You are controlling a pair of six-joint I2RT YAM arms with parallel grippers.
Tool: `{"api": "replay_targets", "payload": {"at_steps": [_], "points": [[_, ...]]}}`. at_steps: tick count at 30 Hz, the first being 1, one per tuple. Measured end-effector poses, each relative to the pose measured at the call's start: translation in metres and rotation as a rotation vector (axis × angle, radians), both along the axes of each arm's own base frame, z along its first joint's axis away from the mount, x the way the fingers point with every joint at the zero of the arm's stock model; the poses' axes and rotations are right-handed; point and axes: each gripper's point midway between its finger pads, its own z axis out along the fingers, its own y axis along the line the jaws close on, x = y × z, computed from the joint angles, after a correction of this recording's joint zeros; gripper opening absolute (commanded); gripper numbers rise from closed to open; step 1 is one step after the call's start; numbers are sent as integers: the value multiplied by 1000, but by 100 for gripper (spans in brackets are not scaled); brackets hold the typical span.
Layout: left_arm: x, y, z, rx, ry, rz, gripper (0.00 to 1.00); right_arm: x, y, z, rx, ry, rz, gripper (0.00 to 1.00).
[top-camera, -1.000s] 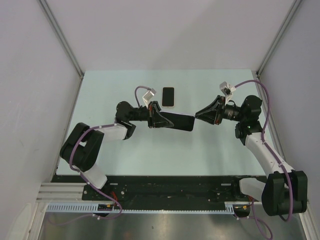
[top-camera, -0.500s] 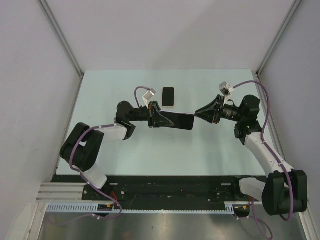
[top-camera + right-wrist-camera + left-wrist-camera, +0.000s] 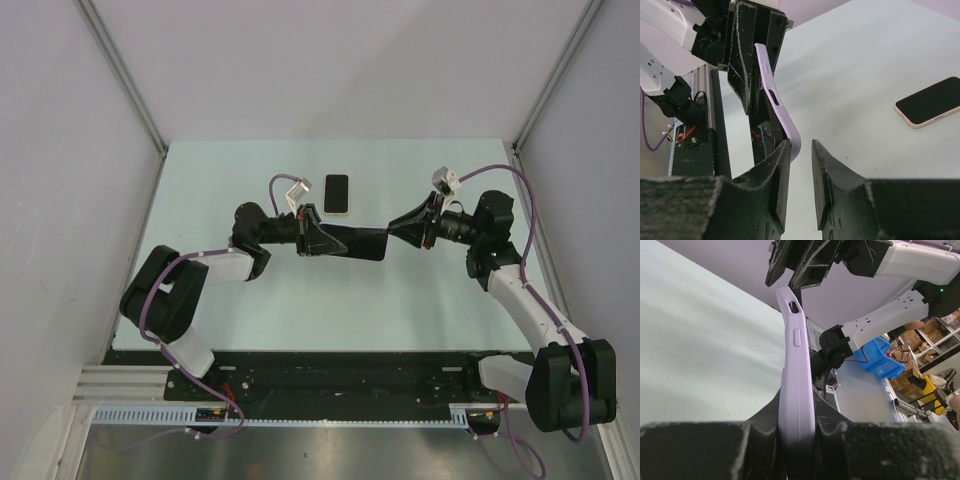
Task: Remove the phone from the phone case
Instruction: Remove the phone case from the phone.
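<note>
Left gripper (image 3: 797, 407) is clamping the lilac phone case (image 3: 795, 360) tight, on edge. Right gripper (image 3: 801, 145) is sitting at the case's far end with its jaws narrow. The curled case tip is touching one finger (image 3: 775, 170), probably not pinched, since a gap is showing beside it. Phone (image 3: 930, 102) is lying face up on the table (image 3: 260, 300), well apart from the case, with open surface around it. The left fingers are hiding the case's clamped end.

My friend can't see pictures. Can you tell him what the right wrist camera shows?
A bent purple phone case stretches between two grippers: the left gripper clamps its far end, and its curled near end sits at one fingertip of the slightly open right gripper. A phone lies flat, screen up, on the table.
</note>
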Motion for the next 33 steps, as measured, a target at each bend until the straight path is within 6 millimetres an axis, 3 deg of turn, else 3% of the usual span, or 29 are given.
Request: {"api": "replay_targets", "payload": {"at_steps": [11, 17, 33], "points": [[-4, 2, -6, 16, 15, -17, 0, -5, 10, -15, -43, -10, 41, 29], [-6, 2, -5, 15, 6, -26, 1, -7, 11, -16, -46, -3, 49, 36], [-6, -3, 8, -38, -75, -8, 0, -9, -13, 21, 38, -2, -6, 51]]}}
